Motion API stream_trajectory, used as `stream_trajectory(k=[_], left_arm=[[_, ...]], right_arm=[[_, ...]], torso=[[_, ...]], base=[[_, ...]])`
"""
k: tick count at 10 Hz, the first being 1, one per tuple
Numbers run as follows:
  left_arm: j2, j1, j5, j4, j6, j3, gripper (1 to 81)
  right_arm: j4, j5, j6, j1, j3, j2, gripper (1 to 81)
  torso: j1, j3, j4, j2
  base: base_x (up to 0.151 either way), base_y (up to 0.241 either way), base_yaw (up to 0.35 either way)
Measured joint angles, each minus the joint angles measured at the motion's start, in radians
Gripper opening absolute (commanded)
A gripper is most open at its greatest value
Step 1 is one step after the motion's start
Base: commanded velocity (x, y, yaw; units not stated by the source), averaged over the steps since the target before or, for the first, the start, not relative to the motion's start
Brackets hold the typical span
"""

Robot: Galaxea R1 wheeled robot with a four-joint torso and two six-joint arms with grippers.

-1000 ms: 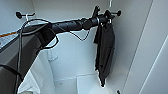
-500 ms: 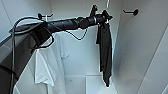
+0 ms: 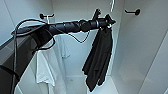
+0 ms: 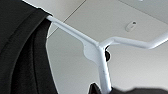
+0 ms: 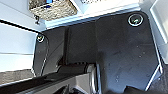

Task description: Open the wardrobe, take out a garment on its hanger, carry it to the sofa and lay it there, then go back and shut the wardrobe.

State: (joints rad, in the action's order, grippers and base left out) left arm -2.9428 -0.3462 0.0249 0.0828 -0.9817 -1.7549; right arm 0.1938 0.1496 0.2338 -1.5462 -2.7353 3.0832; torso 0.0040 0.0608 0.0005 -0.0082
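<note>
Inside the wardrobe (image 3: 140, 50), the left gripper (image 3: 106, 21) is seen closed on the hanger (image 4: 100, 50), from which the garment (image 3: 100, 60) hangs limp (its hem low, near the wardrobe's floor). A white T-shirt (image 3: 46, 67) is hung deeper in the wardrobe, well apart from the garment. A wicker basket (image 5: 52, 8) is seen from the right wrist; that gripper's state cannot be told.
</note>
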Motion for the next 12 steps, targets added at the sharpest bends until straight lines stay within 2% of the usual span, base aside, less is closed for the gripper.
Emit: stream_trajectory(k=[3,7,12], left_arm=[[0.032,0.015,-0.003,-0.012,0.001,0.058,1.0],[0.032,0.080,0.000,-0.020,0.006,0.063,1.0],[0.037,0.098,-0.001,-0.021,0.008,0.108,1.0]], right_arm=[[0.000,0.000,0.000,0.000,0.003,0.000,81.1],[0.000,0.012,-0.001,0.004,0.005,0.000,81.1],[0.000,0.023,-0.001,-0.003,0.005,0.000,81.1]], torso=[[0.000,0.000,0.000,0.000],[0.001,0.001,0.000,0.001],[0.000,0.001,0.000,0.001]], base=[[0.000,0.000,0.000],[-0.073,0.000,0.000],[-0.085,0.000,0.000]])
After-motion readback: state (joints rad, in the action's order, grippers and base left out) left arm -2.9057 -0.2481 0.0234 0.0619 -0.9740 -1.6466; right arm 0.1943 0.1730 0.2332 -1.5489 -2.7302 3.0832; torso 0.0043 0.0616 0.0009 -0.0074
